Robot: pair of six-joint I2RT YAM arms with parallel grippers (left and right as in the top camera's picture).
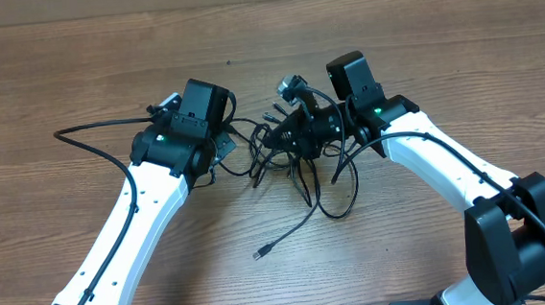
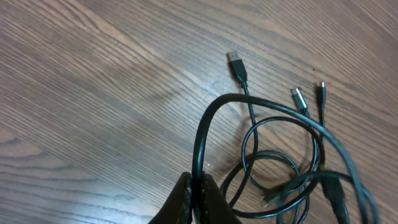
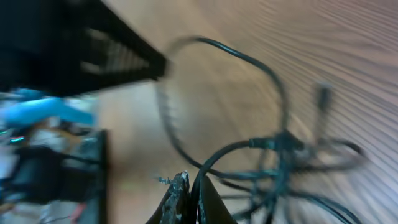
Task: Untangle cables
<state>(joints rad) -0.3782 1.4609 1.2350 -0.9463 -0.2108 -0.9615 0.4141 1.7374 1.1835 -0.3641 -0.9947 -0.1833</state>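
Closest to the lens in the left wrist view, the left gripper (image 2: 198, 200) has its two dark fingers pressed together on one strand of the cables (image 2: 198, 152). That strand rises from the pinch and arches over to the right across the rest of the tangle. Beyond it, three plug ends lie on the wooden table (image 2: 93, 93), all pointing away from the gripper toward the top of the picture: a flat USB plug (image 2: 236, 64) and two slimmer tips (image 2: 298, 96) just right of it, their cords running back lengthwise into the loops. In the right wrist view, which is blurred, the right gripper (image 3: 188, 200) is likewise closed. A black cord seems to come out from between its tips and curve up into a knot of crossing strands, though the blur hides how firmly it is caught. Only the overhead view shows the whole layout: the tangle sits mid-table between the two wrists, touching both. One loose strand (image 1: 292, 230) trails out of it toward the near edge, its plug pointing down and left. The three plug tips clear from the left wrist can be picked out there.
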